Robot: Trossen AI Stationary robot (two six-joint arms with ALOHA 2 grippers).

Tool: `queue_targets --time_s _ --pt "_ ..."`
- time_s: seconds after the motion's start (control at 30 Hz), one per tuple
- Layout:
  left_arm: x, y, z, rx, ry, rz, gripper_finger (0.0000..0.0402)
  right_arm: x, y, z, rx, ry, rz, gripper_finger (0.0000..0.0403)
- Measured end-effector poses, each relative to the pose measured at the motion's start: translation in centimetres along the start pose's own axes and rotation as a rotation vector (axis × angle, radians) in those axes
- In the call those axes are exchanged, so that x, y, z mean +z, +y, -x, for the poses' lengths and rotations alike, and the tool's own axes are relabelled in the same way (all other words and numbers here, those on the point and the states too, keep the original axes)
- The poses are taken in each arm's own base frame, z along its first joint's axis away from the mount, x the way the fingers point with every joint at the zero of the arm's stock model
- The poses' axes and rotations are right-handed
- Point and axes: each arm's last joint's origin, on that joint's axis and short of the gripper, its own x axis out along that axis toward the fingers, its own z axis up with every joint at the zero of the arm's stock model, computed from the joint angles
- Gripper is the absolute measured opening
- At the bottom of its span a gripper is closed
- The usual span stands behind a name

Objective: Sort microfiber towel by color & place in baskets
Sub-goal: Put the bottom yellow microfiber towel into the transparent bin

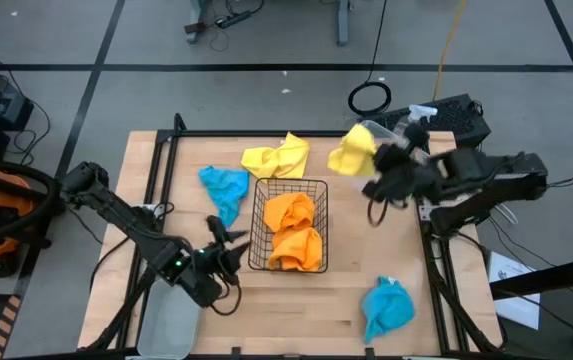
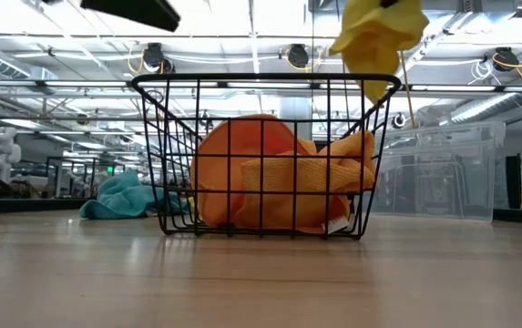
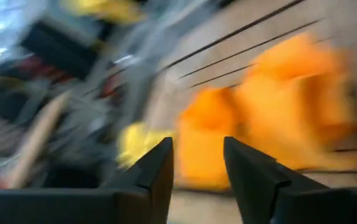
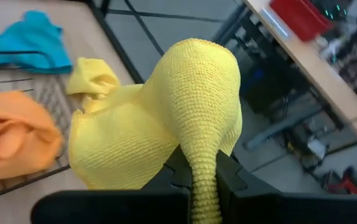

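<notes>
High view: wooden table on grey floor, right gripper clamping a yellow towel, left gripper parted

Dark jointed arms, green-lit wrist

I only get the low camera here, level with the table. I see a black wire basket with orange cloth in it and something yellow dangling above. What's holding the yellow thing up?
Observer: The right gripper is, shut on that fuzzy yellow microfiber towel, lifted above the table's far right side.

Operator: Is it the only yellow one?

Observer: No. A second crumpled yellow towel lies on the wooden table, just beyond the black wire-mesh basket.

Operator: I see one teal cloth at the left. Any more?

Observer: Yes, another teal-blue towel lies near the table's front right corner.

Operator: And the other arm?

Observer: The left gripper sits open beside the basket's left side, holding nothing.
</notes>
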Motion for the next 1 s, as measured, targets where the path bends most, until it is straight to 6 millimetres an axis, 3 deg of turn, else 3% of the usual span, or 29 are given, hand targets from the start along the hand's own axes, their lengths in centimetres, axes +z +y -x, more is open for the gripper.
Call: queue_targets --time_s 0.13,0.27,0.57,0.8,1.0 --pt "1.2 -1.0 -0.8 -0.305 -0.189 -0.082 0.0107 -0.5 -2.7 -0.6 -0.032 0.027 -0.051 0.0007" --pt "2.0 -0.9 -1.0 -0.337 -0.303 -0.091 0.0084 -1.5 -4.1 -1.2 -0.033 0.057 -0.139 0.0007" --pt "2.1 0.2 -2.4 -0.290 -0.291 -0.083 0.0075 -5.2 -2.0 -5.4 -0.076 0.059 -0.131 0.0007" --pt "1.9 1.6 -4.1 -0.245 -0.253 -0.063 0.0075 -7.8 -1.8 -9.4 -0.162 0.093 -0.147 0.0007" --pt "1.7 2.3 -5.1 -0.319 -0.264 -0.041 0.0075 -10.7 -1.6 -12.2 -0.032 0.207 -0.206 0.0007"
